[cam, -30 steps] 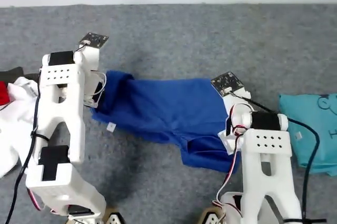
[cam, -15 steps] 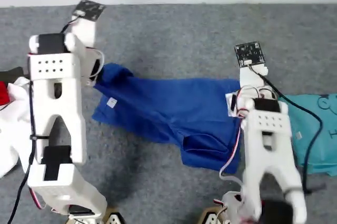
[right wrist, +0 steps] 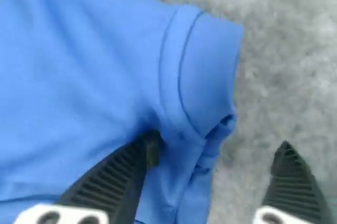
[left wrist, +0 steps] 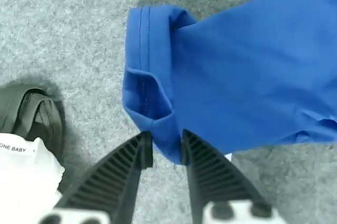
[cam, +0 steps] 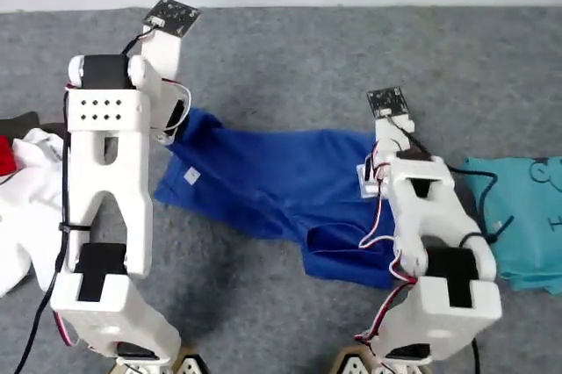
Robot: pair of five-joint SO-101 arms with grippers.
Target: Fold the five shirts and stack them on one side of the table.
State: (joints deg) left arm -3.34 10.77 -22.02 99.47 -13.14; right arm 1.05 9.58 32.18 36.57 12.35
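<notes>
**Blue shirt flat, long axis side to side; left clamped, right open**

Nearest the arm bases, a bunched fold of the blue shirt (cam: 281,185) sags toward the right arm. The rest lies across the grey table (cam: 290,58) between the arms, with the left end angled slightly farther away.

Left gripper (left wrist: 166,137): jaws nearly closed, pinching the shirt's edge just beside a sleeve cuff.

Right gripper (right wrist: 218,144): jaws wide apart, holding nothing. One finger is over blue cloth, the other over bare table, with the sleeve hem between them.

Teal shirt (cam: 518,207) lies at the right edge, white shirt (cam: 26,207) at the left edge.
</notes>
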